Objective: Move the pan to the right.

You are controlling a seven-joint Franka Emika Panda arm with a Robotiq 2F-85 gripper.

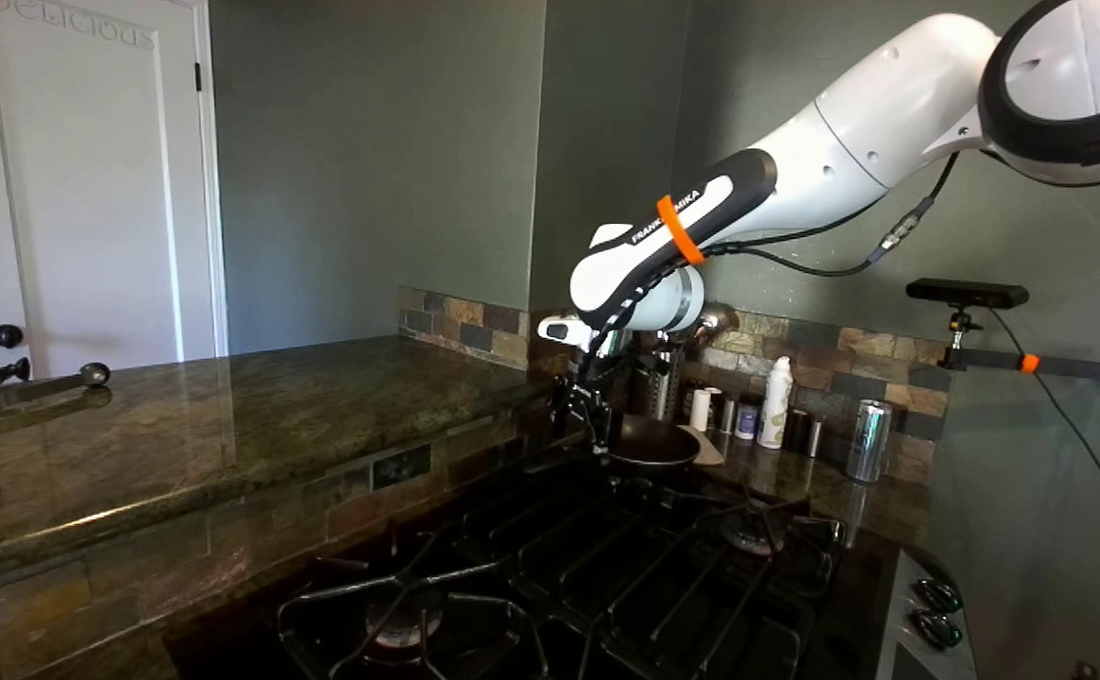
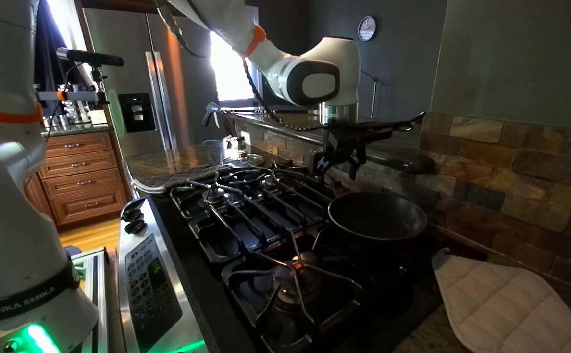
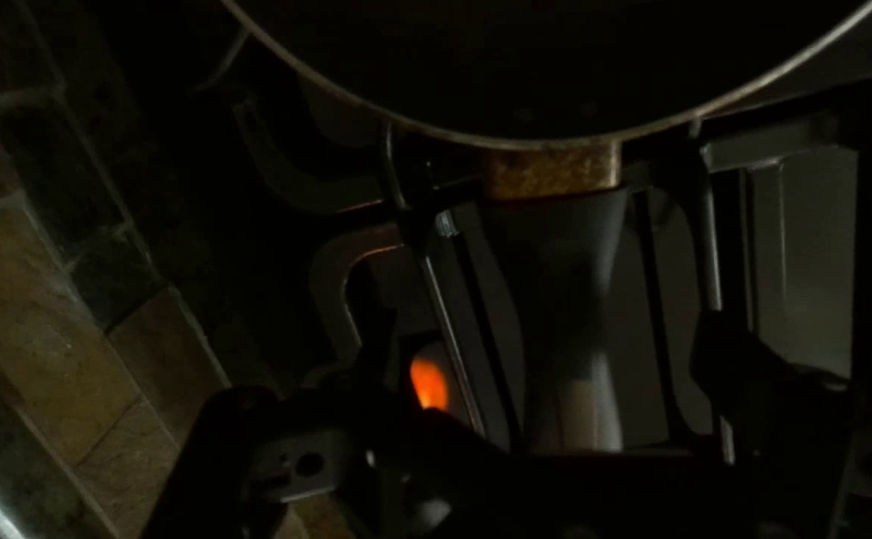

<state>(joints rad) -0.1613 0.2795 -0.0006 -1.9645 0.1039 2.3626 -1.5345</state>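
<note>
The pan (image 1: 655, 442) is round, shallow and dark with a brownish inside, and sits on the stove grate at the wall end. It shows in an exterior view (image 2: 378, 216) beside the tiled wall. In the wrist view the pan (image 3: 555, 75) is at the top, cut off by the frame edge. Its dark handle (image 3: 566, 299) points down the picture toward the gripper. My gripper (image 3: 546, 329) is open, with one finger on each side of the handle and gaps on both sides. In an exterior view the gripper (image 2: 338, 169) is over the handle, which is mostly in shadow there.
Black stove grates (image 2: 265, 220) surround the pan. The tiled wall (image 2: 491, 196) runs close along the pan's side. A pale quilted pot holder (image 2: 506, 299) lies past the stove. A white spray bottle (image 1: 776, 404), small canisters and a shiny steel cylinder (image 1: 869, 440) stand on the counter.
</note>
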